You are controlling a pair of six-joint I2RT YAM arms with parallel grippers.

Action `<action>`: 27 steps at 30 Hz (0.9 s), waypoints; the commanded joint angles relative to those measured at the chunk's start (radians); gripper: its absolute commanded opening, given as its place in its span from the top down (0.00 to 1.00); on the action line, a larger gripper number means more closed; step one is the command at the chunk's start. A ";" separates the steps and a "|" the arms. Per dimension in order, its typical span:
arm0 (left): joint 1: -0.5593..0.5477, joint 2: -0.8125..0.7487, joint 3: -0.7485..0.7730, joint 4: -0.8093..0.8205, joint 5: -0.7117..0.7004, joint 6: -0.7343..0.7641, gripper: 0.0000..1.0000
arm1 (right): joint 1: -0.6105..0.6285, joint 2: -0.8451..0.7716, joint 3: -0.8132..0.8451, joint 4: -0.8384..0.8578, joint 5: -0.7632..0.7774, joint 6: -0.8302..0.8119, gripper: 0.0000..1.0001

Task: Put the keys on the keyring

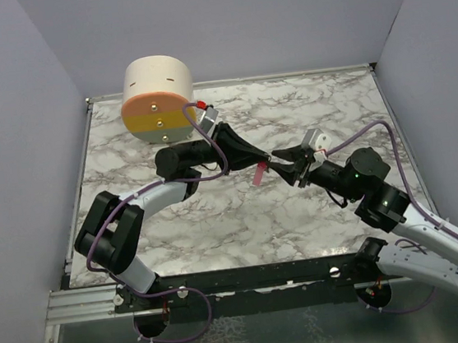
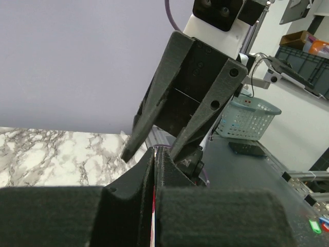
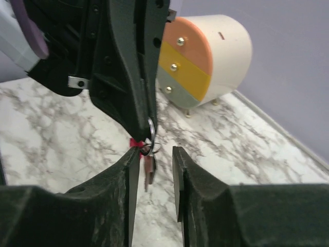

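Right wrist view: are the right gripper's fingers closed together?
No, the fingers of the right gripper stand apart, with the key hanging in the gap.

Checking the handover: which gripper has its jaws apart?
The right gripper: a gap shows between its fingers, while the left gripper is pinched shut on the keyring.

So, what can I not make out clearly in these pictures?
- Right wrist view: the key is blurred; whether it hangs on the keyring is unclear.
- Left wrist view: the shut left gripper hides what it holds; only a red sliver shows.
- Top view: the keyring is too small, hidden where the left gripper meets the right gripper.
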 commanded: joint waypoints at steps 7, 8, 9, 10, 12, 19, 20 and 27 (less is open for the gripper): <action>-0.007 -0.004 -0.043 0.221 -0.173 -0.013 1.00 | -0.003 -0.088 -0.041 0.026 0.060 -0.045 0.43; -0.007 -0.004 -0.048 0.220 -0.197 -0.013 1.00 | -0.003 -0.093 -0.050 0.029 0.054 -0.048 0.42; -0.007 -0.004 -0.052 0.221 -0.218 -0.013 1.00 | -0.003 -0.097 -0.058 0.036 0.046 -0.052 0.42; -0.007 -0.005 -0.057 0.222 -0.240 -0.013 1.00 | -0.003 -0.099 -0.064 0.042 0.035 -0.056 0.42; -0.007 -0.006 -0.065 0.223 -0.276 -0.012 1.00 | -0.003 -0.093 -0.072 0.055 0.017 -0.062 0.42; -0.008 -0.016 -0.062 0.224 -0.317 -0.025 1.00 | -0.003 -0.041 -0.102 0.161 0.012 -0.060 0.42; -0.008 -0.017 -0.062 0.224 -0.322 -0.027 1.00 | -0.003 -0.030 -0.102 0.175 0.012 -0.060 0.42; -0.010 -0.028 -0.079 0.224 -0.366 -0.035 1.00 | -0.003 0.038 -0.107 0.288 0.034 -0.058 0.42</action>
